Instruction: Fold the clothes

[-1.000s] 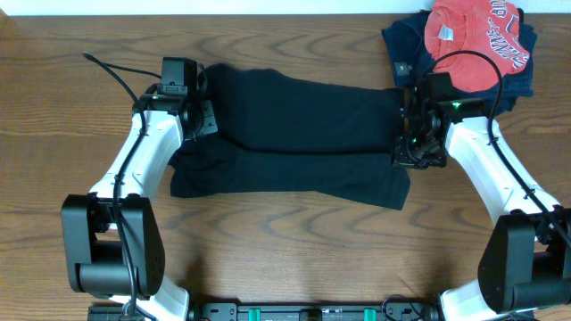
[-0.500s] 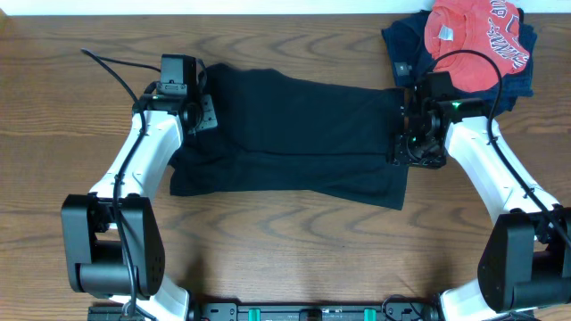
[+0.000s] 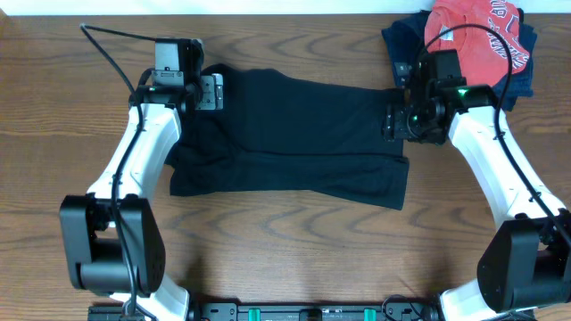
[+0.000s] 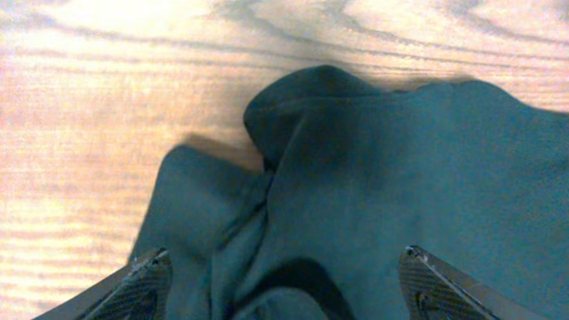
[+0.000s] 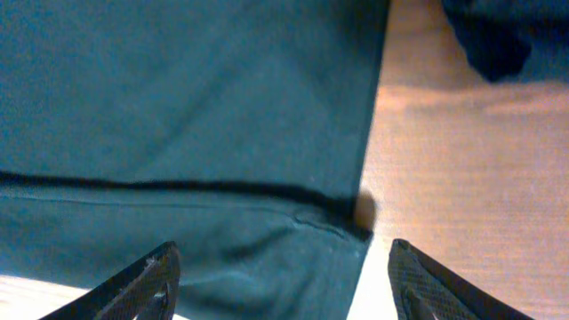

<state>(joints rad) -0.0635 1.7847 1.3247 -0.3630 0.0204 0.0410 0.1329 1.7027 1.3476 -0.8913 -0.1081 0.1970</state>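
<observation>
The clothes [image 3: 294, 134], a limp black garment, lie spread across the middle of the table with the upper layer folded over the lower one. My left gripper [image 3: 208, 92] hovers over the garment's back left corner, jaws wide apart. The left wrist view shows rumpled black cloth [image 4: 373, 169] below the left gripper [image 4: 283, 265], with nothing pinched. My right gripper [image 3: 398, 121] is over the garment's right edge, also open. Under the right gripper [image 5: 283, 258], the right wrist view shows the cloth's side edge [image 5: 267, 133] and bare wood.
A red shirt with white lettering [image 3: 473, 36] lies on a navy garment [image 3: 406, 43] at the back right corner, just behind my right arm. The table's back edge [image 3: 285, 12] runs close behind the black garment. Bare wood [image 3: 285, 259] fills the front.
Both grippers have opened and let go of the black garment. Both have drawn back toward the table's far edge, and the cloth is still rumpled at its left end.
</observation>
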